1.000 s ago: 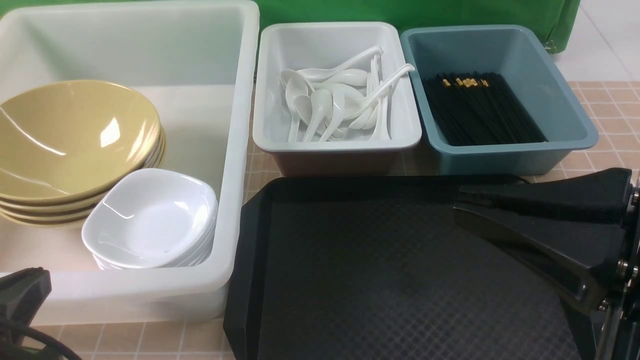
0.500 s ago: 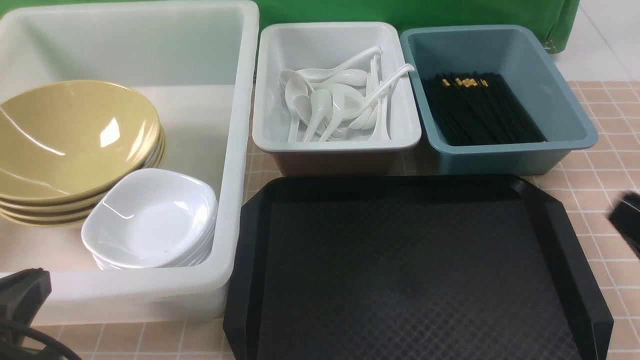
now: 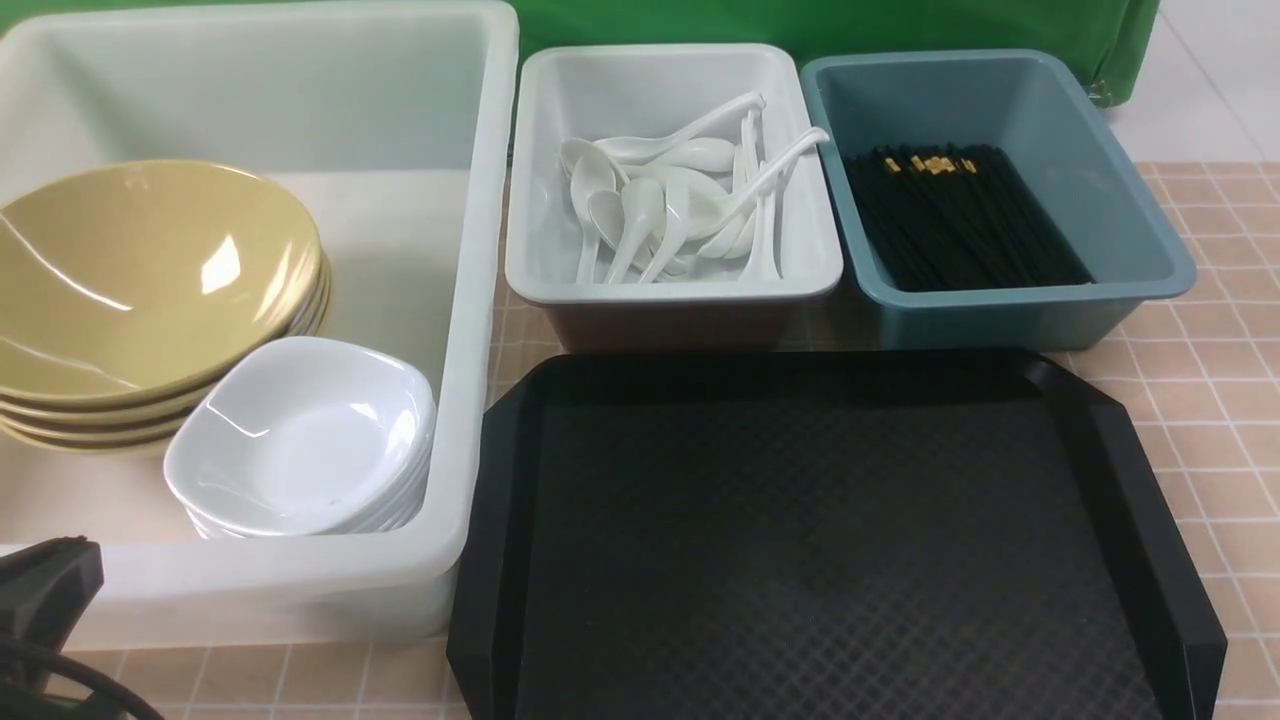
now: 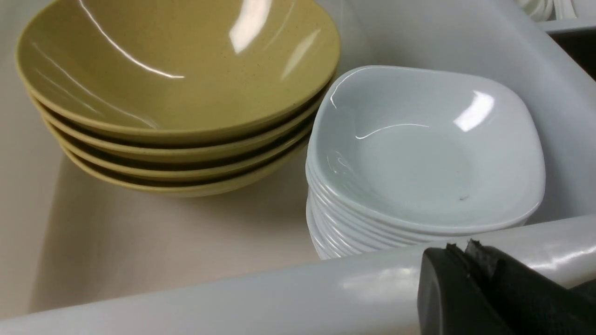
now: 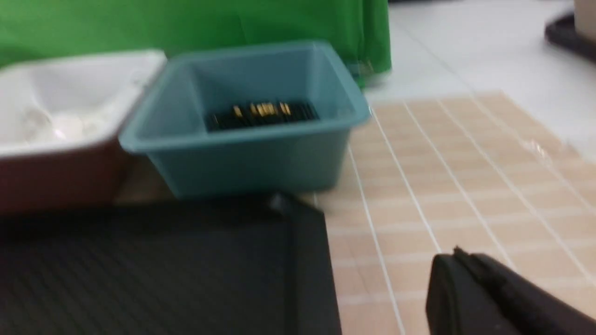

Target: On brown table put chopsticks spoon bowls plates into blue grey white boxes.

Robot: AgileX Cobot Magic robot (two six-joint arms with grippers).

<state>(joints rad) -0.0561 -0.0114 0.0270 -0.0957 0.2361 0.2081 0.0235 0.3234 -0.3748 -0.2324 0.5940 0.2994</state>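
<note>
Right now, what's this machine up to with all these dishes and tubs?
It seems to be at the end of sorting tableware. The yellow bowls and white plates are stacked in the big white box, the spoons lie in the grey box, and the chopsticks in the blue box. The black tray is bare. Neither arm holds anything: the left gripper sits with jaws shut by the white box's rim, the right gripper shut beside the tray.

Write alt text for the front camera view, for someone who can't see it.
Three plastic tubs on a pinkish tiled table: a large translucent white tub holding stacked mustard-yellow bowls and small white square dishes, a pale grey tub of white soup spoons, and a dusty-blue tub of black chopsticks. In front lies a bare black textured tray.
</note>
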